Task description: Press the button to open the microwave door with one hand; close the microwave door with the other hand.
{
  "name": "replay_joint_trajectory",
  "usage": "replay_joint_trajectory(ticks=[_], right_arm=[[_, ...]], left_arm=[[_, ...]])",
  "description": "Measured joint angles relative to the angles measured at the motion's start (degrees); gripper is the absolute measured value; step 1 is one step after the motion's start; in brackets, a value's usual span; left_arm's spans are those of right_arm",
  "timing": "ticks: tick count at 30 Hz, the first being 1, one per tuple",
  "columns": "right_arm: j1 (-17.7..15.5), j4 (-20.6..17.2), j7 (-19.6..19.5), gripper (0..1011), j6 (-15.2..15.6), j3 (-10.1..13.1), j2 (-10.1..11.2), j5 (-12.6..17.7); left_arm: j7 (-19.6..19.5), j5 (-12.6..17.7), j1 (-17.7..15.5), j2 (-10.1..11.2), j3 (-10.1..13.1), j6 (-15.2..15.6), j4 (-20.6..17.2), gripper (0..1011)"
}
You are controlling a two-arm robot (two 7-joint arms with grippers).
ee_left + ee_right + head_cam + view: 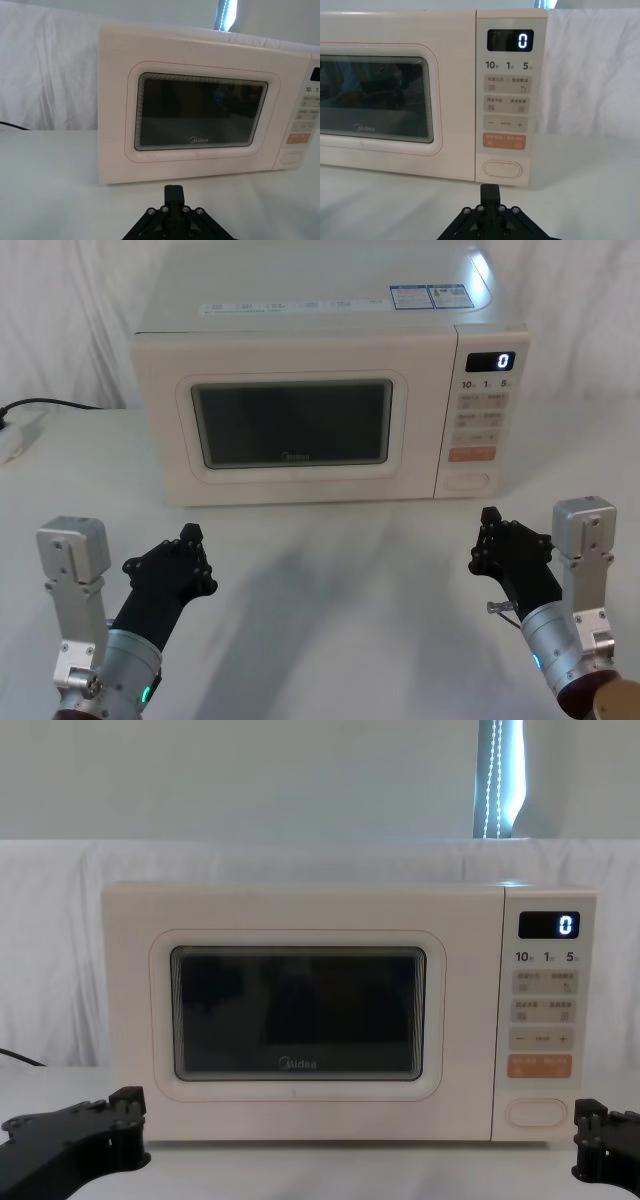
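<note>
— While both arms wait low at the near edge of the table [330, 590], we have the left claw [190, 545] in front of the door side and the right claw [492, 530] in front of the control side. Does that split make sense to you?

— It does. We judge each arm is set opposite the part it will work: the right one faces the panel, the left one faces the panel that will swing out.

— And the fingers?

— Both claws look drawn together with nothing in them; from the wrist views each tip reads as one narrow point. A closed tip suits a poke at a key.

— Farther back, where do we find our target?

— The microwave [300, 330] stands square to us towards the back of the table, well apart from both claws. The microwave door [290, 420] is flush and shut. The button [501, 168] sits at the bottom of the control panel, just beneath the orange key [503, 141], with the display [490, 361] reading 0 at the top.

— So nothing is begun?

— We judge not: no contact yet, and the press comes first. The right claw lines up almost straight below the button, so a forward reach should do.

— A cable [50, 404] trails at the far left, out of our way.
</note>
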Motion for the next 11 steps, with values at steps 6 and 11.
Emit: replay_joint_trajectory(ticks=[6,11], right_arm=[[0.0,0.0,0.0,0,0.0,0.0,0.0,0.0],[0.0,0.0,0.0,0,0.0,0.0,0.0,0.0]], left_arm=[[0.0,0.0,0.0,0.0,0.0,0.0,0.0,0],[0.0,0.0,0.0,0.0,0.0,0.0,0.0,0]])
